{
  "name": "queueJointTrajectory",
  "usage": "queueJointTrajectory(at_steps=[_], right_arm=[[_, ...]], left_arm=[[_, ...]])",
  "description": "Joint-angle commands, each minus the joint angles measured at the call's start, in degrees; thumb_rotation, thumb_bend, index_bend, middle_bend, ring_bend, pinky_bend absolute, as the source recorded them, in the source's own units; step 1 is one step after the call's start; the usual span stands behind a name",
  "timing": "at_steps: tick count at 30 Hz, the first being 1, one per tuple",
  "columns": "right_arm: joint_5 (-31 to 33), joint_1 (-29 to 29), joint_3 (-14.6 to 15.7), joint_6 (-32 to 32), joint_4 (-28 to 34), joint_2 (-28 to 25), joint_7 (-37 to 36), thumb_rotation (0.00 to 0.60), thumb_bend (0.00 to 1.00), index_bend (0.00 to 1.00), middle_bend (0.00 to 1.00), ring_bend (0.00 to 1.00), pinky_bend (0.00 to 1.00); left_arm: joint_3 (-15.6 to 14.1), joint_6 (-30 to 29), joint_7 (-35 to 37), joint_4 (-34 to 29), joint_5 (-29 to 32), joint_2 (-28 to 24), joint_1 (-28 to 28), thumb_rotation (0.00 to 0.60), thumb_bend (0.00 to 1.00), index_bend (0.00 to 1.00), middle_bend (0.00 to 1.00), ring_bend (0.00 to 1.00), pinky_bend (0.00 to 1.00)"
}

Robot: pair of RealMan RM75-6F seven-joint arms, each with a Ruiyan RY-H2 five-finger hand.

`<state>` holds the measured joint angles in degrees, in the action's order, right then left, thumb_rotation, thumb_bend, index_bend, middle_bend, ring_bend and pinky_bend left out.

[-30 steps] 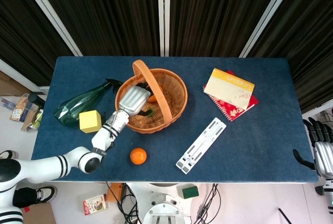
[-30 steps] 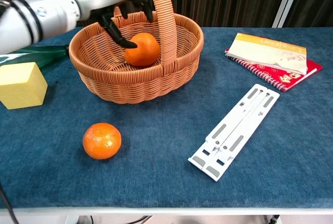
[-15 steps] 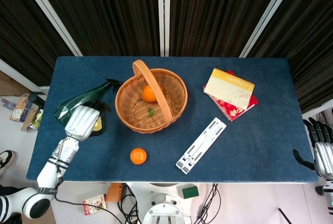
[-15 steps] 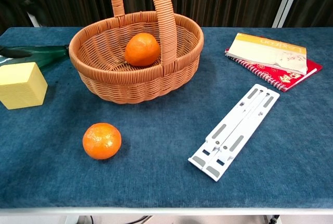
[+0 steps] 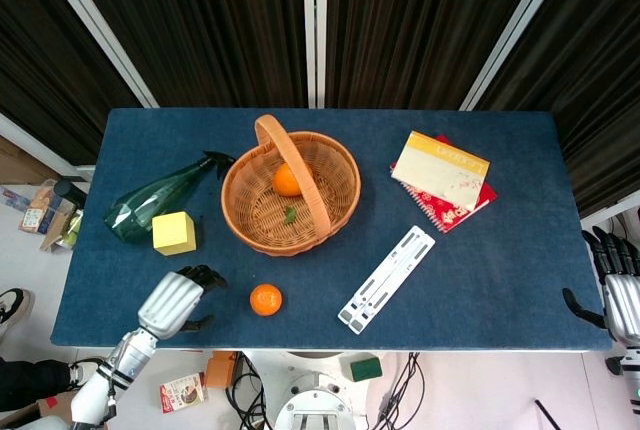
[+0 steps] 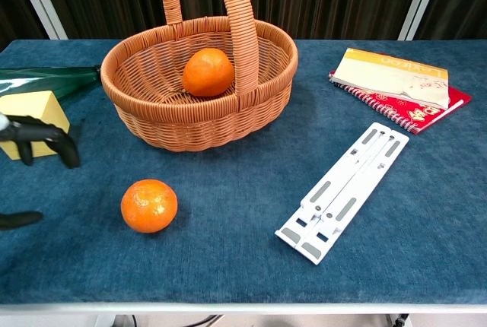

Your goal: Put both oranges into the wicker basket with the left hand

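One orange [image 5: 287,180] [image 6: 208,71] lies inside the wicker basket [image 5: 338,166] [image 6: 275,96]. The other orange [image 5: 265,299] [image 6: 149,205] sits on the blue table near the front edge, in front of the basket. My left hand [image 5: 176,301] [image 6: 30,139] hovers just left of that loose orange, fingers spread and holding nothing. Only its dark fingers [image 6: 62,146] show at the left edge of the chest view. My right hand [image 5: 620,293] hangs off the table's right side, away from everything; its fingers cannot be read.
A yellow block [image 5: 173,233] [image 6: 30,116] and a green spray bottle [image 5: 150,200] lie left of the basket. A white folded stand [image 5: 386,279] [image 6: 347,190] lies right of the orange. Books [image 5: 442,179] [image 6: 396,80] rest at the back right.
My left hand left the basket, where the first orange stays, swung left past the yellow block, then came down toward the front edge beside the loose orange.
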<state>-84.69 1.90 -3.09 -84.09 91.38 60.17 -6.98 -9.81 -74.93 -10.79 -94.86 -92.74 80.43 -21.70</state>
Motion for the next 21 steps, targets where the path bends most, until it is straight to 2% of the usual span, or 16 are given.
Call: queueJointTrajectory(at_steps=[1,4,6,12,21], right_arm=[[-0.1,-0.1,0.0,-0.2,0.0,-0.1,-0.2,0.600,0.31,0.00,0.00,0.00,0.00],[-0.2,-0.1,0.0,-0.1,-0.1,-0.2,-0.4,0.600,0.31,0.00,0.00,0.00,0.00],[-0.2,-0.1,0.1,-0.1,-0.1,-0.2,-0.5,0.600,0.31,0.00,0.00,0.00,0.00],[-0.1,-0.1,0.0,-0.1,-0.2,-0.3,-0.8,0.600,0.31,0.00,0.00,0.00,0.00],[0.0,-0.2,-0.1,-0.3,-0.4,-0.3,-1.2,0.600,0.31,0.00,0.00,0.00,0.00]], left_arm=[[1.9,1.2,0.6,3.1,-1.1,3.7,-0.8,0.600,0.19,0.24,0.25,0.21,0.37],[3.0,3.4,1.6,3.9,-0.3,5.6,-1.6,0.600,0.17,0.17,0.21,0.17,0.34],[3.4,5.2,2.5,4.0,0.4,6.4,-2.3,0.600,0.16,0.15,0.21,0.17,0.33],[4.3,10.0,2.8,5.1,1.2,9.3,-4.5,0.600,0.16,0.15,0.19,0.17,0.33],[5.8,13.0,2.9,6.2,2.2,11.4,-6.3,0.600,0.16,0.20,0.22,0.18,0.36]])
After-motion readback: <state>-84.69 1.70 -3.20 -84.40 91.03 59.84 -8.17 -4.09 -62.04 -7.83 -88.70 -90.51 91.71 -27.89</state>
